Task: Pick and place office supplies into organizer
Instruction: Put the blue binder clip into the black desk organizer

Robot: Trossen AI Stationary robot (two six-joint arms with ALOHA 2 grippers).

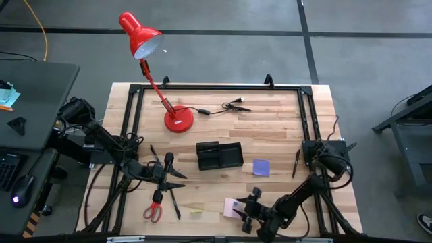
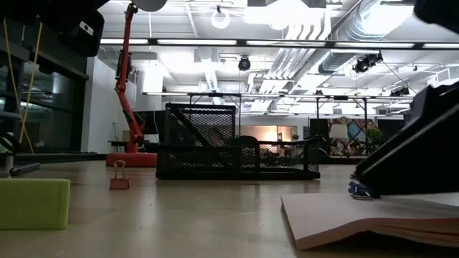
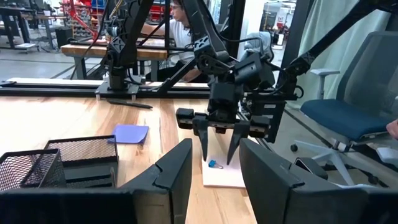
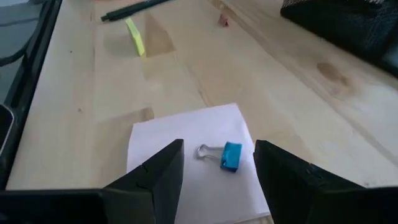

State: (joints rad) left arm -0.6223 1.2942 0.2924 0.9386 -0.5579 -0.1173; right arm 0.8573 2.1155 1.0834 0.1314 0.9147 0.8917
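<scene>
While the right gripper (image 3: 219, 148) hangs just above the pale pink sticky pad (image 4: 193, 155) near the table's front edge, its jaws spread wide and empty, a small blue binder clip (image 4: 229, 155) lies on that pad between them. Well apart, the left gripper (image 1: 167, 170) hovers open beside the black mesh organizer (image 1: 219, 155)

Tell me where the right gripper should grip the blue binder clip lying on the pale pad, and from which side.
Probably the blue binder clip by its blue body, from the right at a low slant: it lies flat on the pale pad, wire handle toward one side, and the open right gripper already straddles it.
</scene>
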